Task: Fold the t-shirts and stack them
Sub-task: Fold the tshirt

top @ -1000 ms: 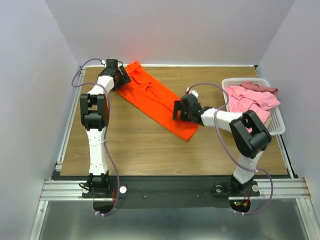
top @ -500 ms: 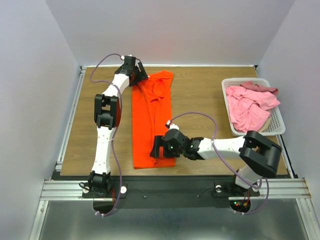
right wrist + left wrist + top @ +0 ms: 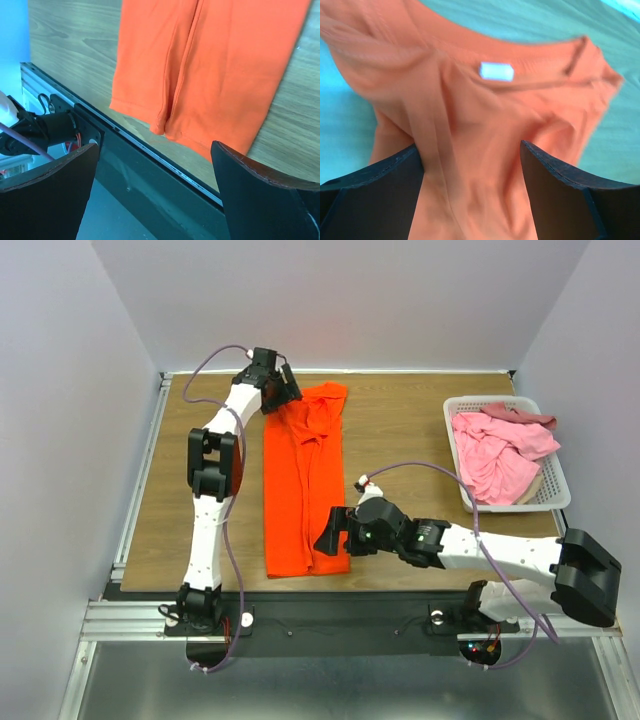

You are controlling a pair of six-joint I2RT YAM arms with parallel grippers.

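My left claw and right claw both gape wide; the orange t-shirt lies stretched between them, next needing a pinch to fold

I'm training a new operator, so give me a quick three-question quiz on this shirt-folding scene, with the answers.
1. True or false: the right gripper is shut on the orange t-shirt.
2. Which gripper is at the shirt's collar end? A) left gripper B) right gripper
3. Fill in: the pink t-shirts lie in the white ____.
Key: 1 false, its fingers are spread with nothing between them; 2 A; 3 basket.
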